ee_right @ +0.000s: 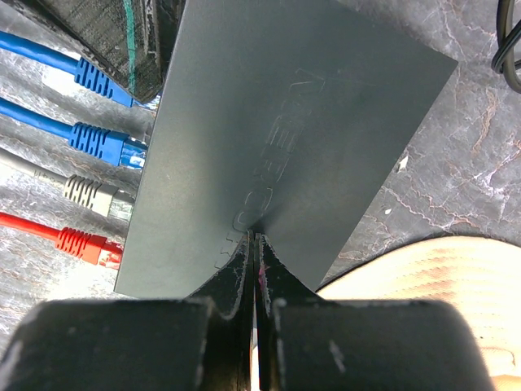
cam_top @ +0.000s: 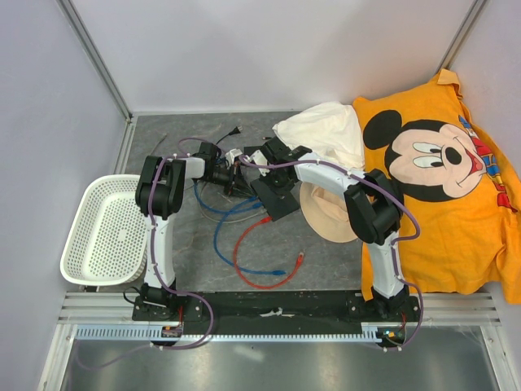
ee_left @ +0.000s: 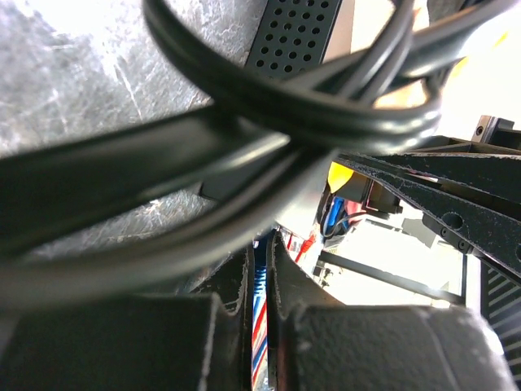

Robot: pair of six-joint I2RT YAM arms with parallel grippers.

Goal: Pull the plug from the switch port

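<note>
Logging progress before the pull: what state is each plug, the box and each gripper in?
Flat matte black switch box: lying flat.
Red plug: in its port.
Grey plug: in its port.
Lower blue plug: in its port.
Upper blue plug: tip hidden.
Left gripper: shut, near the ports.
Right gripper: shut, tips on the box.

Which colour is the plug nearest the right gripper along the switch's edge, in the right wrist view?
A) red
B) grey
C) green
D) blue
A: the red plug is the lowest on the switch edge, closest to the right gripper, with the grey plug and blue plugs farther up.
</note>
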